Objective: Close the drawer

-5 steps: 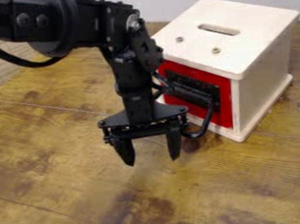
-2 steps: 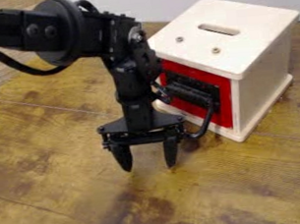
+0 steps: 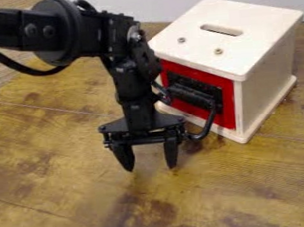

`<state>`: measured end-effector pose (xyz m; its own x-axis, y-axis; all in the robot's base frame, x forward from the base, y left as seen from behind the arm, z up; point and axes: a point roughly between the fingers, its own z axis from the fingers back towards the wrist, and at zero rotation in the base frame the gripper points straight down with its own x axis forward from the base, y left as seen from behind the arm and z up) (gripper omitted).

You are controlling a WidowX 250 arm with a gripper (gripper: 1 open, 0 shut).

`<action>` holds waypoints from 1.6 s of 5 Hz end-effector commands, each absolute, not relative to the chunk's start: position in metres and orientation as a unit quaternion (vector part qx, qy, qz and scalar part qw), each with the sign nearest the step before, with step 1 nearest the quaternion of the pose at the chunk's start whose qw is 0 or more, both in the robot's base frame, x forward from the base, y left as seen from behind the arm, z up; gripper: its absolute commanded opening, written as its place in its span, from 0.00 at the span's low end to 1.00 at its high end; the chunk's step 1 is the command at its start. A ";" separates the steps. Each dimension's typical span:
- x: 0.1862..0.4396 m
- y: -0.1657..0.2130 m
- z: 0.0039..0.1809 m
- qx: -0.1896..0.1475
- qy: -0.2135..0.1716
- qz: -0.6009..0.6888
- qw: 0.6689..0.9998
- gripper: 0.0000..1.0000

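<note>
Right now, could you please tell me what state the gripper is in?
Gripper: open, holding nothing, hanging in front of the red drawer.

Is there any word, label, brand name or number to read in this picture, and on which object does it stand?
None can be read: no text shows on the cream-white cabinet, the red drawer, the black pincer or the wooden table.
</note>
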<state>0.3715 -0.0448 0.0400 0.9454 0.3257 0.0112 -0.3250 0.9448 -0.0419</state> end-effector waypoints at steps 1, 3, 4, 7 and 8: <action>0.388 -0.040 0.078 -0.040 -0.070 0.181 0.980 1.00; 0.379 -0.032 0.081 -0.043 -0.079 0.196 0.976 1.00; 0.377 -0.024 0.083 -0.044 -0.083 0.199 0.975 1.00; 0.376 -0.014 0.085 -0.029 -0.088 0.259 0.961 1.00; 0.371 -0.009 0.092 -0.026 -0.088 0.248 0.964 1.00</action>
<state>0.3658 -0.0147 0.0590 0.8733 0.4812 0.0762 -0.4783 0.8765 -0.0546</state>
